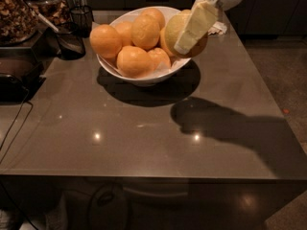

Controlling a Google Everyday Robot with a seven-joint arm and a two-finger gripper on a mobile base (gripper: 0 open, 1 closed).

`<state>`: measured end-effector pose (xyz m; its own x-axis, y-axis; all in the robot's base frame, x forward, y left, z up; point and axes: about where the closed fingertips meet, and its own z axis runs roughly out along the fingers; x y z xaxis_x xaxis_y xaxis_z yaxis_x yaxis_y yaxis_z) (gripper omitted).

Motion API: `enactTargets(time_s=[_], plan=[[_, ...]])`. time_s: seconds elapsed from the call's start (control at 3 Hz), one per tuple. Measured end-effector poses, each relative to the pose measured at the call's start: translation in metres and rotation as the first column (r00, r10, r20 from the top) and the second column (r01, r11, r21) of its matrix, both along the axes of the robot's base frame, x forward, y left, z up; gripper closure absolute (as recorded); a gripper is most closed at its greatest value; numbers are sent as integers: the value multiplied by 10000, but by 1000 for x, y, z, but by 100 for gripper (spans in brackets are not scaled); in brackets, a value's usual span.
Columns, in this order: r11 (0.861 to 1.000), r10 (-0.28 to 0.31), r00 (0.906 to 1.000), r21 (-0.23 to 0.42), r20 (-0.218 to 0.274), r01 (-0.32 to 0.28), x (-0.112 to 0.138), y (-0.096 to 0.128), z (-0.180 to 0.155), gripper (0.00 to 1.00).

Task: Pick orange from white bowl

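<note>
Orange (172,28), pale and dimpled, is clamped in the hand (188,36), whose near finger (196,23) presses across its front, the fruit held over the rim of the white bowl (144,78) just below. Left of the hand, deeper orange fruits (134,37) fill the bowl on the table (144,143). A dark wire basket (72,43) stands farther left, and crumpled white paper (219,28) lies just behind the hand.

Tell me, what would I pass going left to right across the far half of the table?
In order: bin of brown snacks → dark wire basket → white bowl → orange at the bowl's right rim, clamped in the gripper → crumpled white paper.
</note>
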<state>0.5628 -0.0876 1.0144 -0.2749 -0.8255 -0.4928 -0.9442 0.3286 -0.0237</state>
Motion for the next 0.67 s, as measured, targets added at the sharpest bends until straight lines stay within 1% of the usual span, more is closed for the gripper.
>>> enactTargets(time_s=[0.33, 0.67], plan=[[9955, 745, 9972, 588, 96, -749, -32, -9, 22, 100], [9948, 654, 9973, 760, 346, -679, -24, -3, 24, 100]])
